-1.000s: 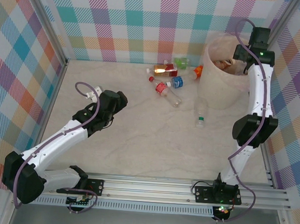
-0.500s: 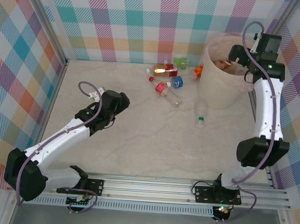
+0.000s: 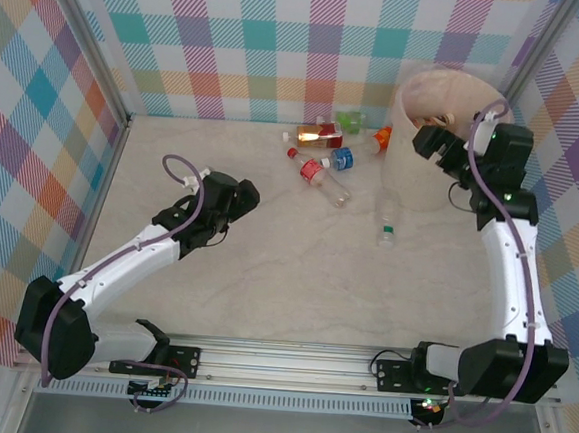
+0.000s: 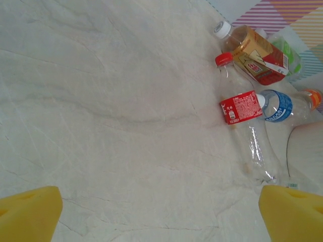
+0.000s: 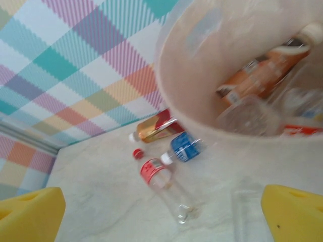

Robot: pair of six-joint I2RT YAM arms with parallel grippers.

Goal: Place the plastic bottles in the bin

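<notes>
The right gripper [image 3: 429,142] has pulled back from the round cream-pink plastic bin [image 3: 417,184], jaws spread, empty; the left gripper [image 3: 241,197] gapes too, short of small clear plastic bottles [image 3: 323,175].

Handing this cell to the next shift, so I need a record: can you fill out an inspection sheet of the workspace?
Surface: pale marbled tabletop.
Job's things: bin upright at the far right, binned bottles inside; cluster of five bottles lying left of it; lone clear bottle lying near its base.
Clutter: nothing seen.
Grippers: left gripper open, empty, over the table left of the cluster; right gripper open, empty, near the bin's rim.
Cables: purple cables looped along both arms, off the bottles.
Surroundings: plaid walls; aluminium rail at the near edge.
</notes>
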